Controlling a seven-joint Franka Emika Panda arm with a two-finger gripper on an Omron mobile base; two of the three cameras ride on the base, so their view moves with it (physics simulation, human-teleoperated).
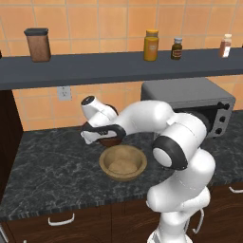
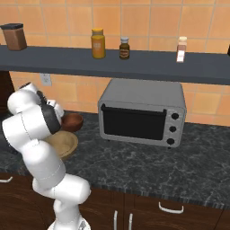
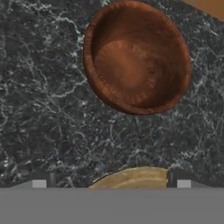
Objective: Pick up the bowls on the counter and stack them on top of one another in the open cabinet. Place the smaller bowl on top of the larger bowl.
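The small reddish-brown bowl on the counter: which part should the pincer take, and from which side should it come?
Take the small reddish-brown bowl by its rim, coming down from above. It stands upright with its mouth open, so one finger can go inside the wall and the other outside. Probably the rim nearest the tan bowl is best: in the hand view the open pincer already hangs just short of that side.

light: even, bright, soft rendered look, no glare | shadows: faint dark patch on the counter (image 1: 52, 161) under the hand, shade beneath the shelf board (image 1: 95, 69) | sheen: mild gloss inside the smaller bowl (image 3: 136, 57) ahead of the fingertips | sharpness: hand view slightly blurred, base views coarse | distortion: none at edges
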